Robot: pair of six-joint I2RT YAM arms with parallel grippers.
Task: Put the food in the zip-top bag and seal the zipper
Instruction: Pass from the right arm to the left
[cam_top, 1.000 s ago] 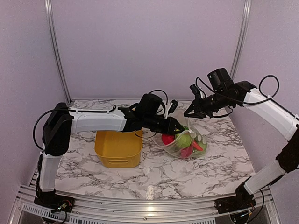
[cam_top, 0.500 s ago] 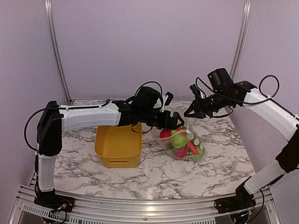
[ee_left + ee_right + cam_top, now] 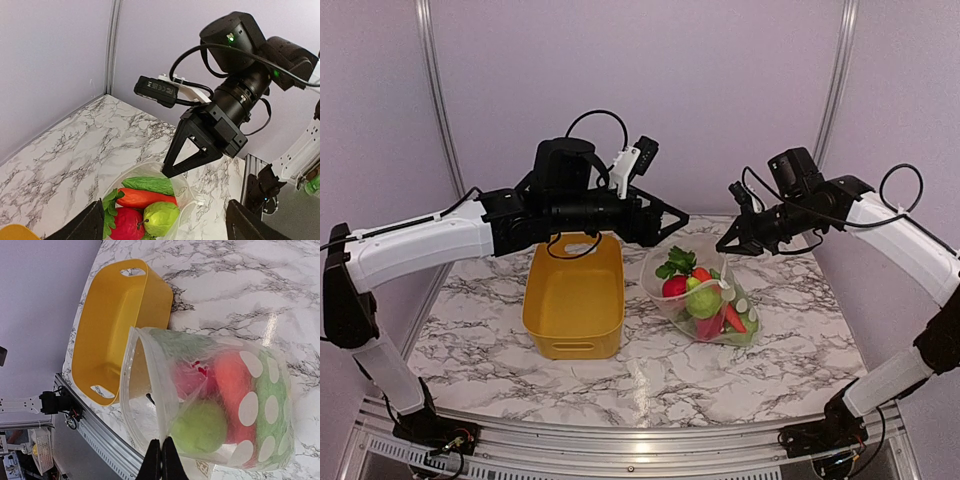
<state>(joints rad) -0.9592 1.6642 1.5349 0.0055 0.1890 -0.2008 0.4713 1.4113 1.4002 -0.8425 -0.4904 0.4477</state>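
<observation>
While my left tool (image 3: 676,227) hangs in the air with its fingers spread wide and nothing between them, my right tool (image 3: 730,241) is pinched shut on the upper edge of the bag (image 3: 135,405).

The top view shows a marbled surface (image 3: 720,380) with purple walls around it. My left arm reaches in from the left, and its tool is high above the far end of a yellow bin (image 3: 573,345). It points toward the bag and is clear of it. My right arm comes in from the right and its tool is above the bag's far right side.

The bag is clear with white dots. It sits on the surface just right of the bin and slumps to the right. Its mouth gapes open, facing up and to the left.

The food lies inside the bag in a loose heap. I can make out a red apple (image 3: 675,287), a green pear (image 3: 703,300) beside it, a carrot (image 3: 145,197) and a cucumber (image 3: 148,184) just behind the carrot. Some green leaves (image 3: 676,262) show at the mouth.

My right wrist view looks down the closed fingers, with the bag's edge running in between their tips. My left wrist view looks past its own parted fingers, down into the open mouth.
</observation>
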